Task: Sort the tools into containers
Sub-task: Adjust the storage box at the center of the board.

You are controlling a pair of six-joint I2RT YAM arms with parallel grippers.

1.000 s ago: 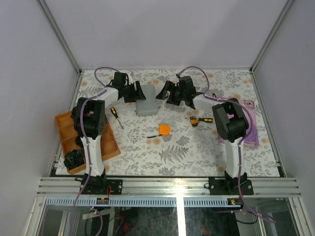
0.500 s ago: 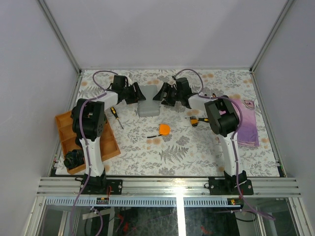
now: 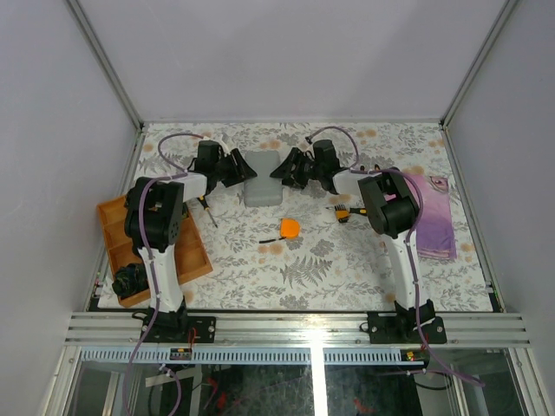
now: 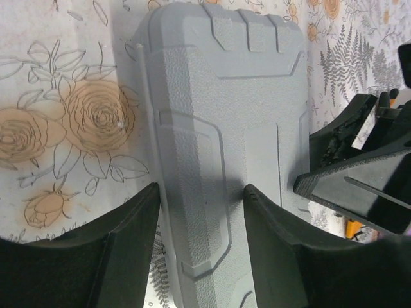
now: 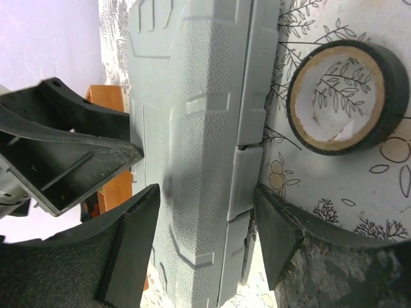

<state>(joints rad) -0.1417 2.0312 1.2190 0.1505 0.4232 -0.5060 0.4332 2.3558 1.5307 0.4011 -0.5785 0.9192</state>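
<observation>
The closed grey case lies at the back middle of the table. My left gripper is closed on its left side, one finger by the case's edge and the other over its lid. On the case's right side my right gripper is open astride the latch edge, with a gap at the right finger. A black tape ring lies beside the case. The screwdriver, orange tape measure and orange-and-black tools lie loose.
An orange wooden tray sits at the left edge with a black object at its near end. A purple cloth lies at the right. The table's back rail is close behind the case.
Both grippers have moved in onto the case from either side and their jaws have narrowed. The case has shifted slightly to the right.
</observation>
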